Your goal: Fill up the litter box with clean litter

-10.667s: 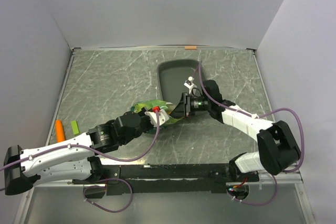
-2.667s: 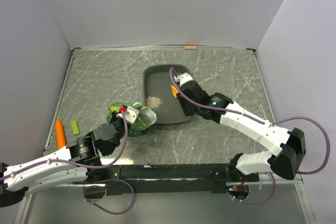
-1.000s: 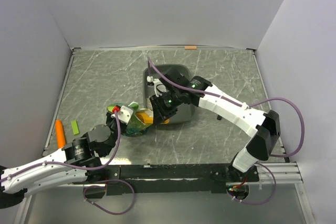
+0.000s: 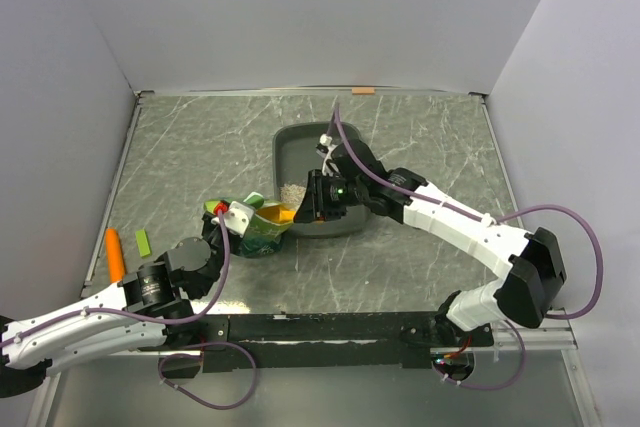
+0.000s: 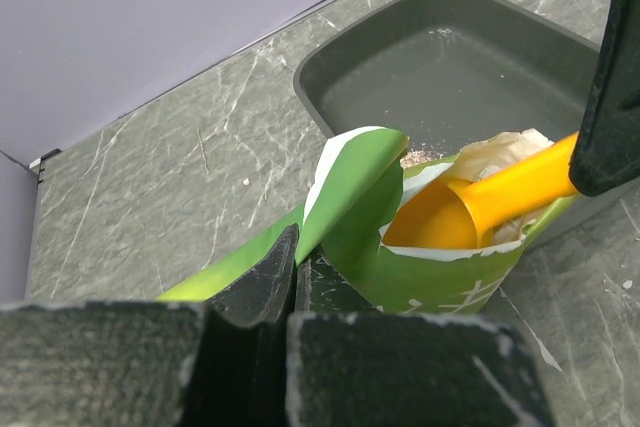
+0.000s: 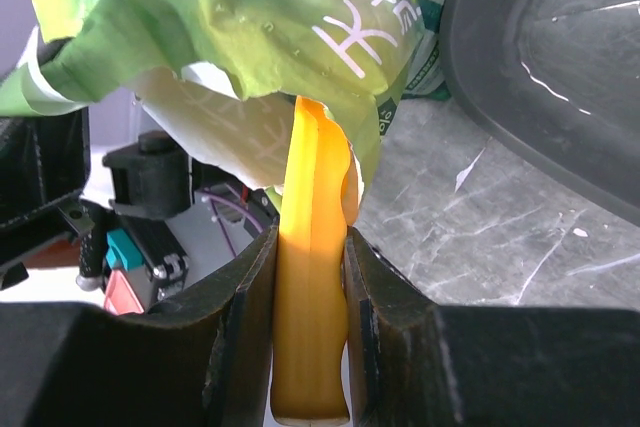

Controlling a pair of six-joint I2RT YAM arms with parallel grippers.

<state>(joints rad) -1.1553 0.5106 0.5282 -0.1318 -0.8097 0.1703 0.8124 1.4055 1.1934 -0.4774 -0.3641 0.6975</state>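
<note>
**Scoop in bag mouth; small litter pile in box**

The litter box [image 4: 300,145] sits on the table [image 4: 200,147], right of centre toward the far side. A small pile of clean litter [image 4: 291,191] lies in its near-left part. The floor farther back shows bare.

The green bag [image 4: 256,237] stands just beside the box's near-left corner, mouth open toward it. Whether bag and box touch cannot be told.

The left gripper [image 4: 233,215] is clenched on a flap of the bag's rim. The right gripper [image 4: 305,209] reaches over the box's near edge and grasps the handle of the orange scoop [image 4: 276,214], a finger pressed on each side. The scoop's bowl lies inside the bag mouth. Whether it carries litter cannot be told.

An orange stick [image 4: 115,253] and a small green strip [image 4: 142,243] lie near the table's left edge, well apart from the bag.
</note>
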